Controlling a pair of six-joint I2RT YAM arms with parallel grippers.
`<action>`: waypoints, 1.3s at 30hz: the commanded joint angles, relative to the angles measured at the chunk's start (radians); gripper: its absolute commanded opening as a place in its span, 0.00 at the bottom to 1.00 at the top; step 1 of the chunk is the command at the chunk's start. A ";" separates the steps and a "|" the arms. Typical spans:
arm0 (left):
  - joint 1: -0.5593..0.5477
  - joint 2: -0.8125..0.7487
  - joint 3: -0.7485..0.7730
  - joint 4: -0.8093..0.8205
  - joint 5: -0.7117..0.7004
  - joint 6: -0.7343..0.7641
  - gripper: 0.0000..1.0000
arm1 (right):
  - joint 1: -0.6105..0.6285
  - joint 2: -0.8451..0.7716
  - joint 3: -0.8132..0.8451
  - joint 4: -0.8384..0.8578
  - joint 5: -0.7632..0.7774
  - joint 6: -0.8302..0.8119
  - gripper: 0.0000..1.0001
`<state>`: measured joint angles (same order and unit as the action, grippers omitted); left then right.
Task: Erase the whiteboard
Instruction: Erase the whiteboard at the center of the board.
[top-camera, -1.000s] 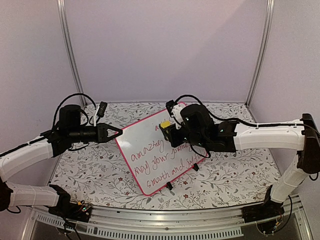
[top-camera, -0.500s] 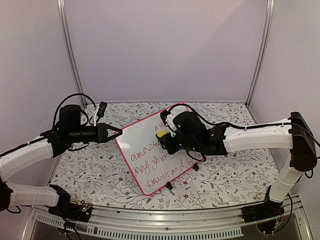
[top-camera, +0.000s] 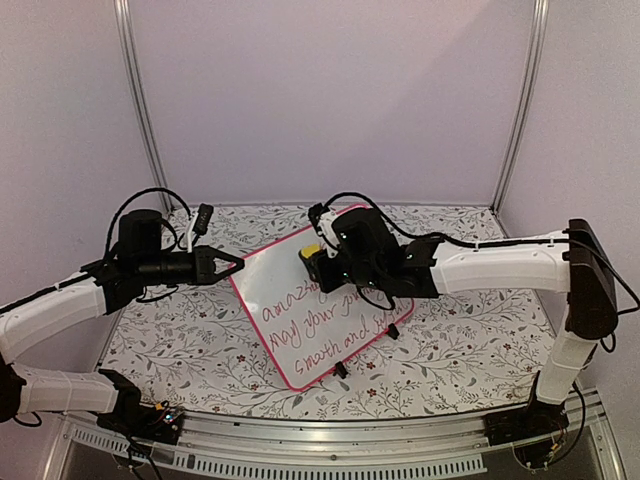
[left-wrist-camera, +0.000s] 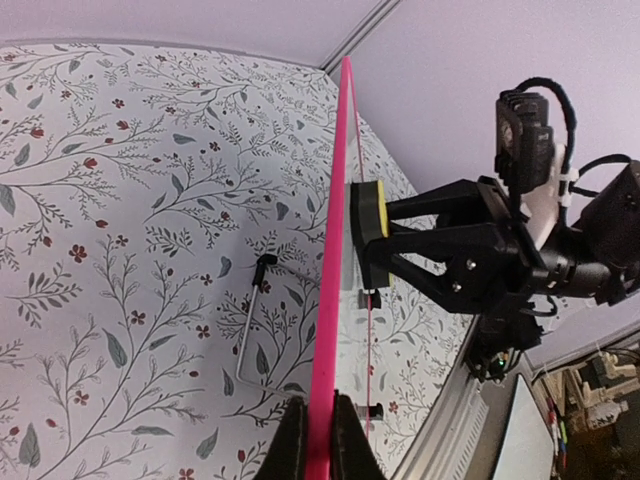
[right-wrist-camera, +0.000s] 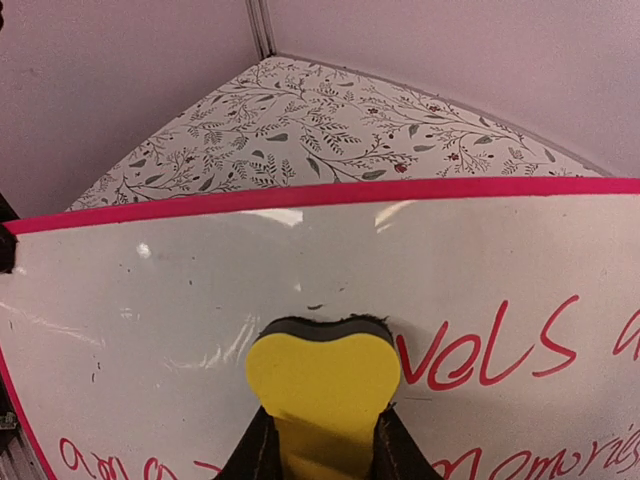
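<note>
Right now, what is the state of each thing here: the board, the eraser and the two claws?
Board: propped up at a tilt, red writing across the middle and lower part, upper left part bare.
Eraser: pressed flat against the board near its top edge.
Left claw: shut on the board's side edge.
Right claw: shut on the eraser.

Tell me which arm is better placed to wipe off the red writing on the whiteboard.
Right. The right gripper holds the yellow eraser against the whiteboard, just beside the red writing. The left gripper is shut on the board's pink edge, steadying it.
</note>
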<state>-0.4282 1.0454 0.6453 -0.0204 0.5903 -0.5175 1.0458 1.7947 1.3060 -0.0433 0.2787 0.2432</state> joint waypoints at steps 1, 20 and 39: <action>-0.019 -0.002 -0.003 0.003 0.005 0.046 0.00 | -0.039 0.065 0.060 -0.001 0.032 -0.020 0.25; -0.019 -0.001 -0.003 0.004 0.008 0.046 0.00 | -0.036 -0.020 -0.113 -0.033 0.023 0.016 0.25; -0.020 -0.001 -0.006 0.004 -0.003 0.046 0.00 | -0.026 -0.054 -0.128 -0.013 0.034 0.021 0.25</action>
<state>-0.4301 1.0454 0.6453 -0.0208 0.6014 -0.5083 1.0214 1.7077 1.1481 0.0029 0.2958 0.2695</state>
